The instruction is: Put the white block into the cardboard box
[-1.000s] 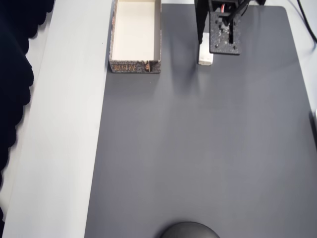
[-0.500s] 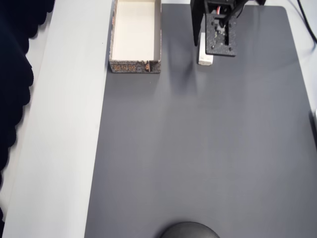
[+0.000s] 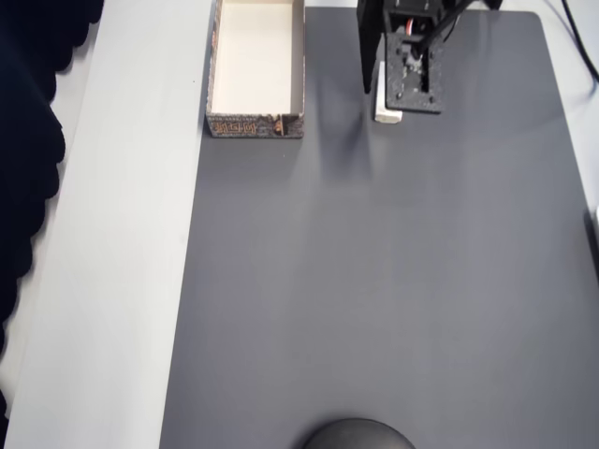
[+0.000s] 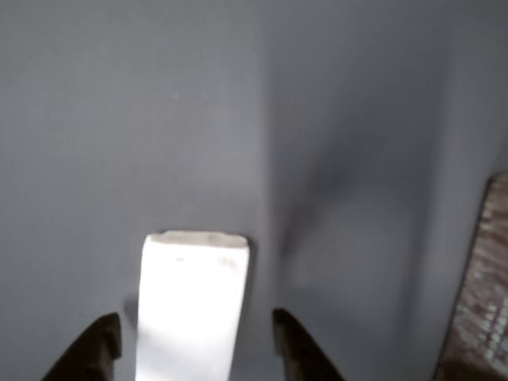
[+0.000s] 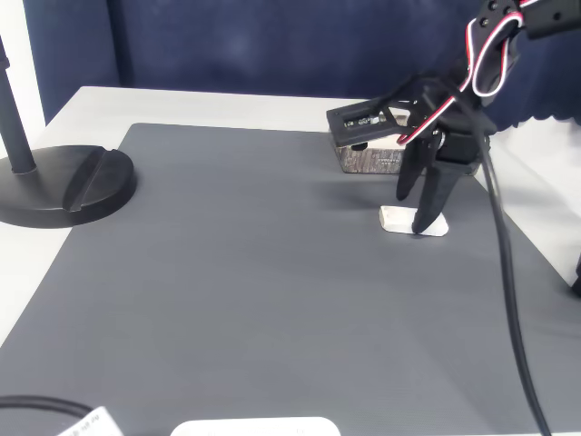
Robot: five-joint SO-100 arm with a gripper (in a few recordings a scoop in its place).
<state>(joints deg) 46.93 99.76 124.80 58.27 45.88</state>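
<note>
Overhead view: black gripper (image 3: 390, 89) sits near the top edge of the grey mat (image 3: 374, 299), arm reaching in from the top, jaws spread over the white block (image 3: 387, 114), which lies flat on the mat well right of the cardboard box (image 3: 255, 123); lots of bare mat below. Wrist view: fingertips (image 4: 97, 341) stand apart either side of the block's near end with gaps showing, so open and not gripping, box corner at the right edge. Fixed view: arm bent down steeply from upper right, fingers straddling the block just in front of the box, round black stand base (image 5: 64, 182) far left.
</note>
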